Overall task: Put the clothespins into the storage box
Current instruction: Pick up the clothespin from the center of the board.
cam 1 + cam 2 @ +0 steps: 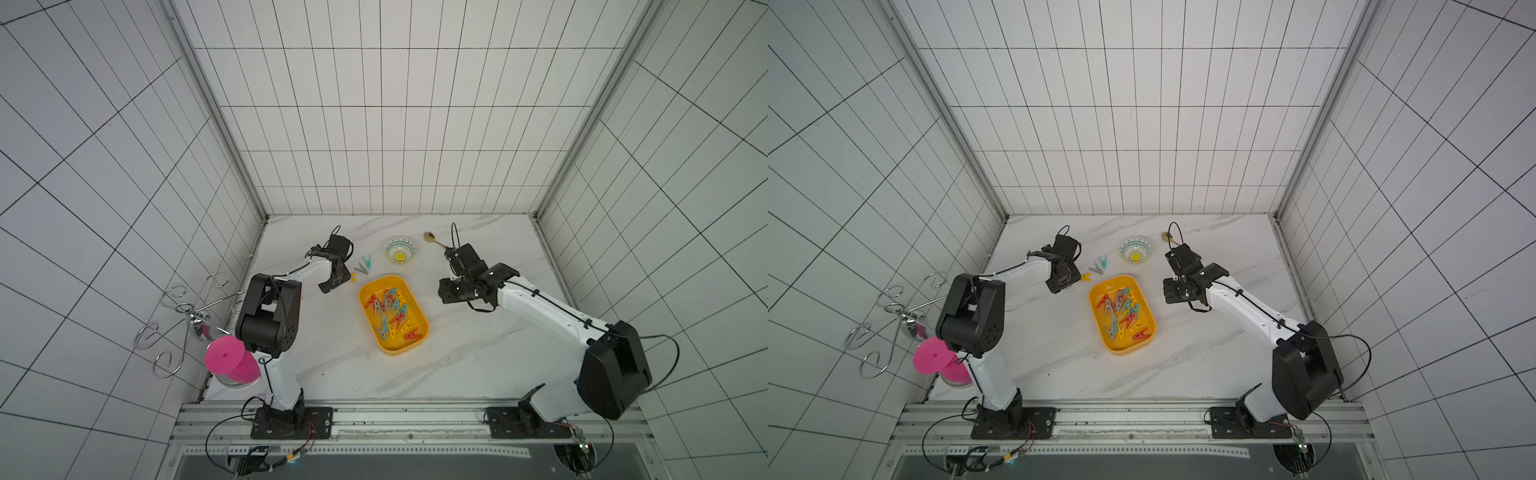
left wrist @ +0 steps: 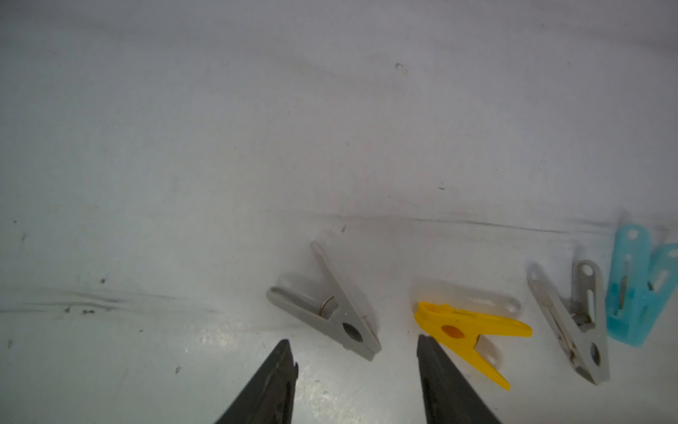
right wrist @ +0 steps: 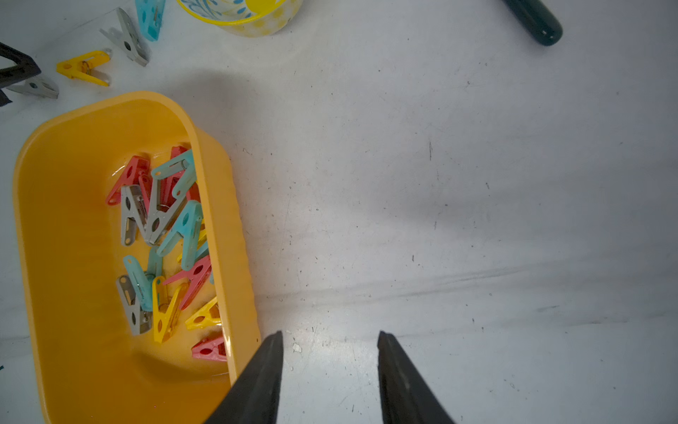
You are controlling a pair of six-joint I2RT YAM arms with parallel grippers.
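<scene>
Our left gripper [image 2: 357,350] has its fingers partly spread and empty, with a grey clothespin [image 2: 330,312] just ahead between the tips. Beside it on the table [image 2: 220,147] we see a yellow clothespin [image 2: 466,330], a second grey clothespin [image 2: 572,323] and a teal-blue clothespin [image 2: 634,293]. Our right gripper [image 3: 330,339] stands parted, holding nothing, beside the storage box [image 3: 66,238], where the other clothespins [image 3: 165,227] lie heaped.

In the right wrist view the bowl [image 3: 257,25] and the spoon [image 3: 535,20] are cut off by the picture's edge; in the left wrist view, so is the blue peg [image 2: 631,293].
</scene>
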